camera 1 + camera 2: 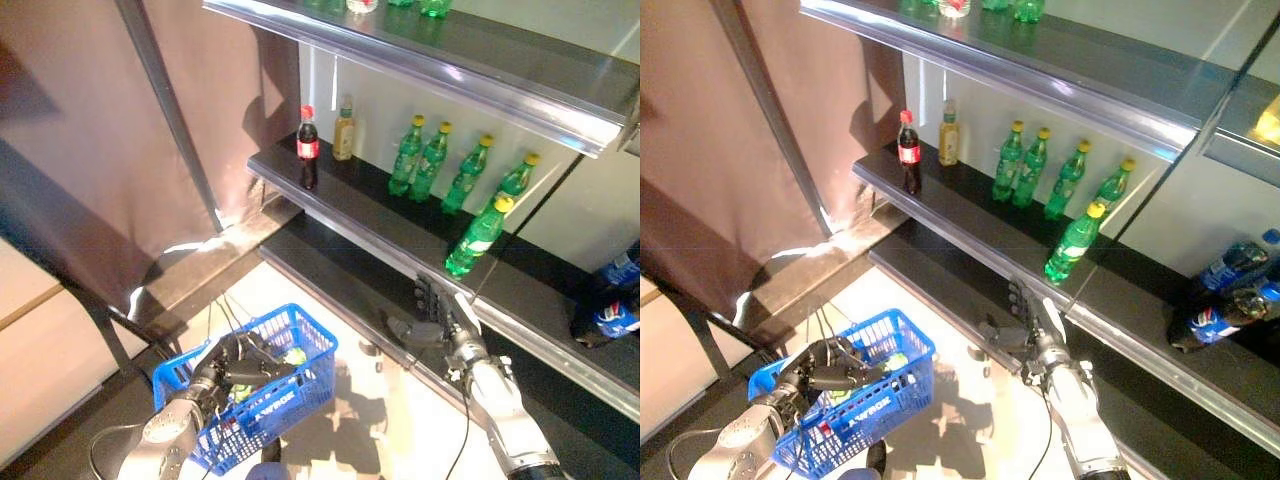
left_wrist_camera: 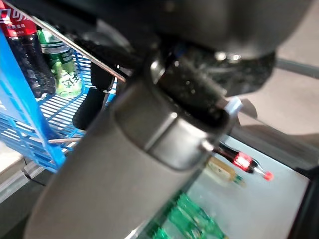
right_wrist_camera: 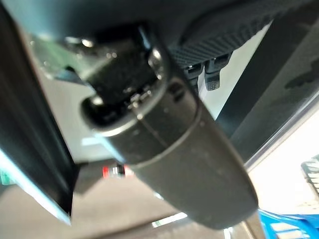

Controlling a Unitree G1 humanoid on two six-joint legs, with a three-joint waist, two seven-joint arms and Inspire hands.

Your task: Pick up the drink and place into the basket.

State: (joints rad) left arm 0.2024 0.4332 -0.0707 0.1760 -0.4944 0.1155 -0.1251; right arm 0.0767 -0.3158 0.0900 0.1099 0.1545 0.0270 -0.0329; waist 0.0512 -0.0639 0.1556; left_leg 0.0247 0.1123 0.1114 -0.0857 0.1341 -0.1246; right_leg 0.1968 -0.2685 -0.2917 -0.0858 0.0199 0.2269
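My left hand is shut on the thin wire handles of the blue basket and holds it up at the lower left. In the basket lie a green drink and, in the left wrist view, a cola bottle beside a green bottle. Green bottles stand in a row on the dark middle shelf. One green bottle stands nearest the shelf's front edge. My right hand is open and empty, fingers straight, just below and in front of that bottle, apart from it.
A cola bottle and a yellowish bottle stand at the shelf's left end. Blue-labelled bottles stand at the far right. A metal upper shelf overhangs the row. A lower shelf runs beneath my right hand.
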